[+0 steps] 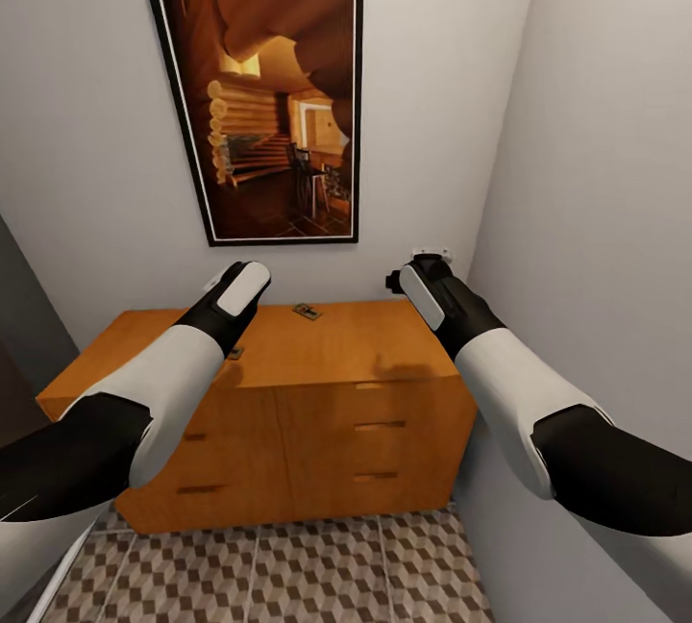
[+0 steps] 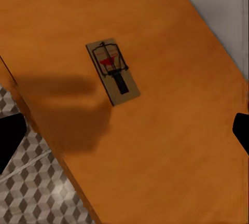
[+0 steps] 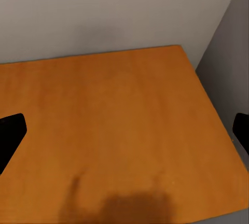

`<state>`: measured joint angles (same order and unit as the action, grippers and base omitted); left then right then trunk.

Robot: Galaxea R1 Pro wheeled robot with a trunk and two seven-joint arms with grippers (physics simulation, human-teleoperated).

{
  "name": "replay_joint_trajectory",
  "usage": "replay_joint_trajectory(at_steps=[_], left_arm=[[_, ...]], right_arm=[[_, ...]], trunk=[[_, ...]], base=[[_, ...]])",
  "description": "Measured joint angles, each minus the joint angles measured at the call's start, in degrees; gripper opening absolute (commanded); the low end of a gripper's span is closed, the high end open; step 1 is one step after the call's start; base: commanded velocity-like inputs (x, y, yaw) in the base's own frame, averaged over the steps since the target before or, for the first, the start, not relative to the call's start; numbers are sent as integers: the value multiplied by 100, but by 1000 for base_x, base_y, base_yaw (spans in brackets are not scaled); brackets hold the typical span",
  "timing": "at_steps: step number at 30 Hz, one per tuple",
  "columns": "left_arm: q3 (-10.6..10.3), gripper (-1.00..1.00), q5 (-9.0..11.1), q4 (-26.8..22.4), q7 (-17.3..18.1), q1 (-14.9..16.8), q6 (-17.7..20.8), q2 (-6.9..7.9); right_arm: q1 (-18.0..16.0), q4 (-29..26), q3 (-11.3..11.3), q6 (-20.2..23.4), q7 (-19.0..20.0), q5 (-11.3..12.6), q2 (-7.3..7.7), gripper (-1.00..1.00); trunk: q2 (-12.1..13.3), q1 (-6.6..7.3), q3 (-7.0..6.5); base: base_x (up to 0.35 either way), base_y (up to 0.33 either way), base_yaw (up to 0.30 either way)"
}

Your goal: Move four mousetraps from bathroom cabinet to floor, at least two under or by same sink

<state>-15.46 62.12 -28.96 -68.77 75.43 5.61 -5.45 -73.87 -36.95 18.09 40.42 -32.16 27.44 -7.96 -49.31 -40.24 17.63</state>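
Left gripper (image 2: 124,130): fingers wide apart, dark tips at opposite edges of the left wrist view, nothing between them; it hangs above the cabinet top, touching nothing.
Right gripper (image 3: 124,130): fingers likewise spread wide, empty, over bare wood near the cabinet's right rear corner.
Arm pose: in the head view both forearms reach forward over the cabinet (image 1: 317,411), left arm (image 1: 192,354) near its left front part, right arm (image 1: 481,344) over its right end by the side wall.
Mousetrap 1 (image 2: 112,72): flat on the top, below the left gripper; wire fittings and a red spot visible in the left wrist view.
Mousetrap 2 (image 1: 307,311): near the rear edge, mid-cabinet, between the 2 arms.
Head view extras: framed picture (image 1: 264,99) on the wall, cube-patterned floor (image 1: 288,575) in front of the drawers.
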Motion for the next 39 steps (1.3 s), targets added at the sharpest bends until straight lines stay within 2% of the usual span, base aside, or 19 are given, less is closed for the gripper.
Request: replay_joint_trajectory(at_steps=[19,31,35,39], left_arm=[[14,100,6,6,40,0,-5,13],[19,100,75,59,3,-10,-19,8],[20,100,201,78,-8,-26,-18,32],[23,100,270,79,-11,-36,-15,82]], right_arm=[[18,0,0,-2,1,0,0,100],[20,-5,4,27,10,0,-7,100],[21,-7,16,70,172,1,-8,100],[64,-27,24,231,541,3,-2,100]], trunk=[[0,0,0],[0,-2,0],[1,-2,0],[1,-2,0]], base=[[229,-176,0],[67,-61,0],[7,-6,0],[3,-3,0]])
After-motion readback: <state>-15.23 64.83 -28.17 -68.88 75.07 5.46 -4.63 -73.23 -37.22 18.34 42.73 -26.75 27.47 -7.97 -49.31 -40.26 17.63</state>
